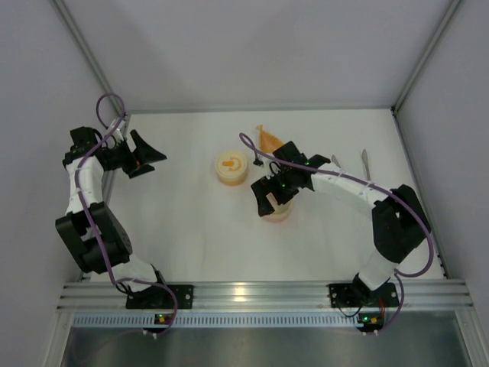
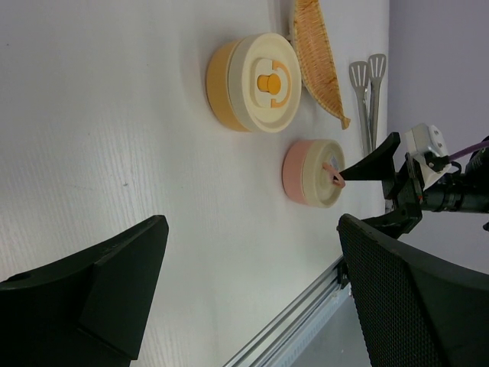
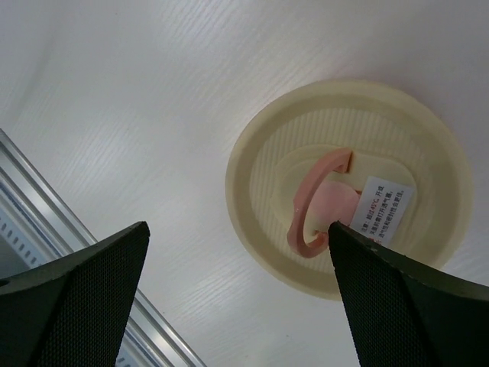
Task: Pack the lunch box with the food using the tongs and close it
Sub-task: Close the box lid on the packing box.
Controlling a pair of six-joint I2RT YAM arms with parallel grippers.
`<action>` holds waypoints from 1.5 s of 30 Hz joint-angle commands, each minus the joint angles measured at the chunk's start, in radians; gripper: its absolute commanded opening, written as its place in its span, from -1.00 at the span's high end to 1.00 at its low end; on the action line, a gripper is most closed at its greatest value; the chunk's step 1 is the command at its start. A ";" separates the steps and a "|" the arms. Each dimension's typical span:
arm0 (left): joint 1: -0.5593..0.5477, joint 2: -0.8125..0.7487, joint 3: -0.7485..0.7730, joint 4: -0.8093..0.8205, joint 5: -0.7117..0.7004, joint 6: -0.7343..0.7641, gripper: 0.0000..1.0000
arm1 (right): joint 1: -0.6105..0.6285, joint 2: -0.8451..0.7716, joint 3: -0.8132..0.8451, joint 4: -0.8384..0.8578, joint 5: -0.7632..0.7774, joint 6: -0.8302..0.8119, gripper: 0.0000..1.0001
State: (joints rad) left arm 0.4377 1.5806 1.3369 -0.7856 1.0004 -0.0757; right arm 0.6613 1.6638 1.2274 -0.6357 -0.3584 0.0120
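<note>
Left hand: fingers spread wide, nothing between them. It hangs above the tabletop near the left edge, well apart from all items.

Right hand: fingers apart, gripping nothing. It hovers directly over the pink lunch box. From the left wrist view, one fingertip is at the pink ring handle; I cannot tell if it touches.

Pink lunch box: right of the tabletop's centre, cream lid seated on top. The ring handle stands up from the lid's middle, with a white printed label just beside it.

Orange lunch box: near the centre of the tabletop, toward the far edge from the pink one and near it, not touching. Its cream lid is on.

Boat-shaped dish: woven, orange, near the far edge, just beside the orange lunch box.

Tongs: flat on the tabletop toward the right edge, beside the dish, untouched by either hand.
</note>
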 commanded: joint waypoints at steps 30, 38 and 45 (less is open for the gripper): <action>0.004 -0.045 -0.016 0.049 0.021 0.005 -0.96 | -0.266 0.062 -0.042 0.139 -0.634 0.034 0.85; 0.006 -0.047 -0.015 0.045 0.018 0.005 -0.96 | -0.267 0.181 -0.016 0.162 -0.666 0.046 0.99; -0.020 -0.042 -0.013 0.054 -0.014 0.013 -0.96 | -0.264 0.214 -0.034 0.189 -0.619 0.071 1.00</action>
State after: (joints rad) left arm 0.4328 1.5791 1.3201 -0.7647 0.9958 -0.0830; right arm 0.4019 1.8622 1.1835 -0.5385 -1.0046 0.0818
